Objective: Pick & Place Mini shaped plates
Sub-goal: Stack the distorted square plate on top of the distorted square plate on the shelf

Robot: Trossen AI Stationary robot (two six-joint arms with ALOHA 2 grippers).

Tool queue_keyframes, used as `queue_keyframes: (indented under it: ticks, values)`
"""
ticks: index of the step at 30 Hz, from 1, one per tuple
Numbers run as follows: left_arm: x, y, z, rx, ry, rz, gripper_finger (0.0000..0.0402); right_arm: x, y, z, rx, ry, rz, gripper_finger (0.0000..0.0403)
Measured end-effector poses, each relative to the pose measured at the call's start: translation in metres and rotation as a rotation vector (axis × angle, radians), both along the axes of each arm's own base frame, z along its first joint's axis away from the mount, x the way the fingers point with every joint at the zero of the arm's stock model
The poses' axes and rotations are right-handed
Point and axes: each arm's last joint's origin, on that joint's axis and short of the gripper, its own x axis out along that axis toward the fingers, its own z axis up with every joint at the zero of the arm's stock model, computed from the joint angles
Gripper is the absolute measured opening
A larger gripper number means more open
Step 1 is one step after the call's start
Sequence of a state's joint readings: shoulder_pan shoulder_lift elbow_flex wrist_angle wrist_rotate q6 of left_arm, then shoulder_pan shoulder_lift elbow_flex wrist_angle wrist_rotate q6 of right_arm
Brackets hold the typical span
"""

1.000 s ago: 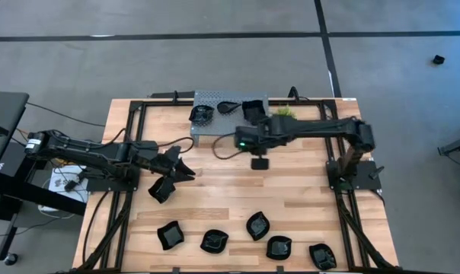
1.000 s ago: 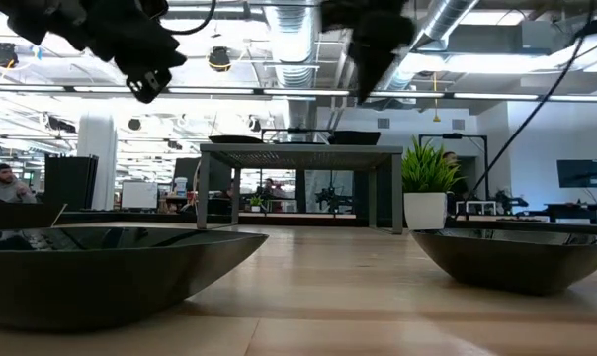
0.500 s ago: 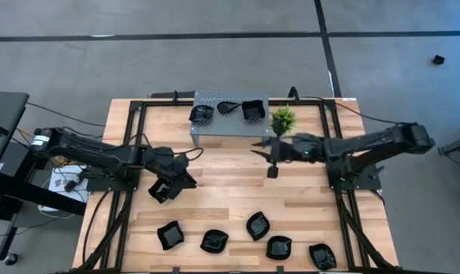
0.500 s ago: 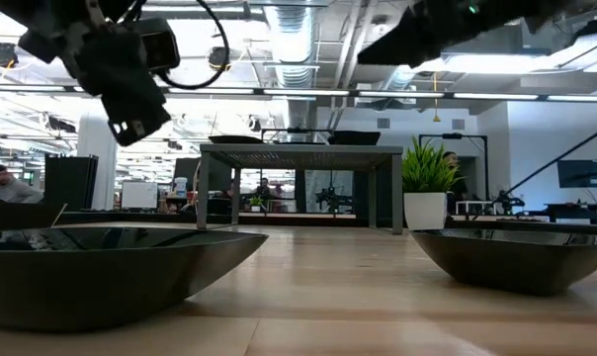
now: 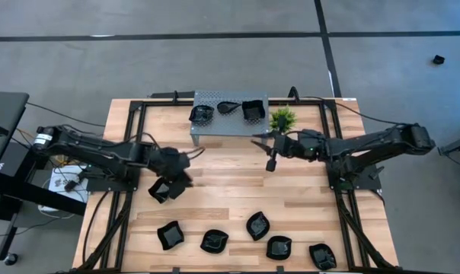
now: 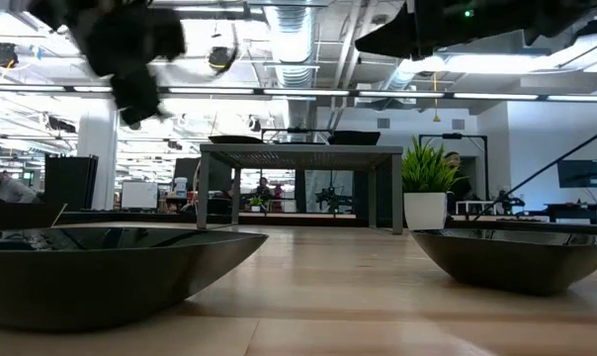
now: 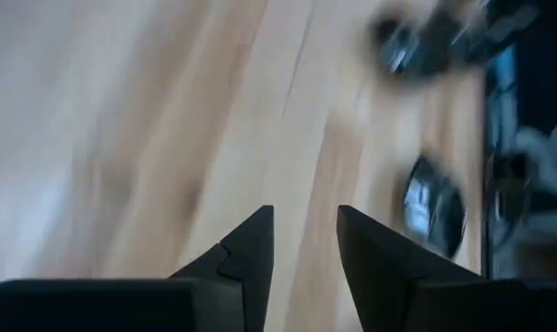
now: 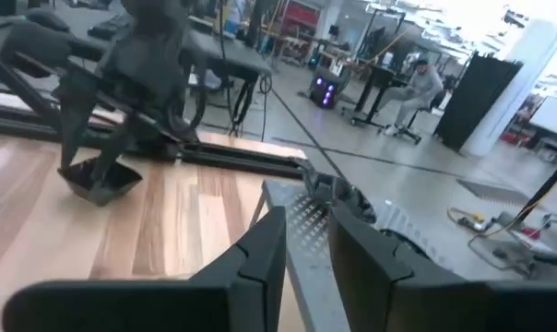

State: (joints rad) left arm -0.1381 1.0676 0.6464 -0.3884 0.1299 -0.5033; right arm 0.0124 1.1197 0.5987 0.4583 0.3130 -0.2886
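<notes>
Three mini shaped plates (image 5: 228, 108), glossy and black, sit on the grey perforated stand (image 5: 215, 125) at the table's far side. Several more lie along the near edge (image 5: 258, 225). Another plate (image 5: 161, 190) lies on the wood at centre left. My left gripper (image 7: 306, 240) hovers just to the right of and above that plate (image 8: 99, 180), open, with only bare wood between its fingers. My right gripper (image 8: 306, 235) hangs level in front of the stand's right end (image 5: 262, 151), slightly open and holding nothing.
A small green plant (image 5: 282, 119) stands right of the stand, close to my right arm. Black frame rails (image 5: 131, 137) run along the table's left, right and far sides. Bare wood (image 5: 230, 190) lies between the two grippers. People sit in the room beyond (image 8: 412, 88).
My right gripper has come higher and tipped from pointing down to level. My left gripper has tipped further downward beside the centre-left plate, which has stayed where it was.
</notes>
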Motion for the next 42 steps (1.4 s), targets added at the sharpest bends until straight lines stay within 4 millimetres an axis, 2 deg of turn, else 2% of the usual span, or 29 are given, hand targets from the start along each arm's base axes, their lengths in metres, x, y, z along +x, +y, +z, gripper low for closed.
queue_keyframes:
  ticks: [5, 8, 14, 18, 22, 25, 42]
  values:
    - [-0.025, -0.02, -0.016, -0.116, 0.319, -0.007, 0.0122, 0.008, 0.001, -0.004, 0.041, -0.02, 0.099, 0.0111]
    - [-0.035, -0.03, -0.019, -0.152, 0.428, 0.045, 0.0122, 0.017, 0.001, -0.01, 0.042, -0.04, 0.14, 0.0143]
    - [-0.044, -0.041, -0.023, -0.053, 0.431, 0.112, 0.0122, 0.041, -0.005, -0.013, 0.033, -0.014, 0.071, 0.0209]
    - [-0.05, -0.039, -0.037, -0.028, 0.474, 0.183, 0.0122, 0.056, -0.009, -0.018, 0.035, 0.024, 0.058, 0.0232]
    - [-0.059, -0.035, -0.054, -0.037, 0.54, 0.219, 0.0122, 0.066, -0.009, -0.022, 0.035, 0.054, 0.058, 0.0237]
    - [-0.062, -0.034, -0.059, -0.034, 0.556, 0.218, 0.0122, 0.072, -0.01, -0.022, 0.029, 0.075, 0.055, 0.0234]
    - [-0.055, -0.044, -0.059, -0.088, 0.454, 0.168, 0.0122, 0.076, -0.012, -0.027, 0.031, 0.112, 0.051, 0.0231]
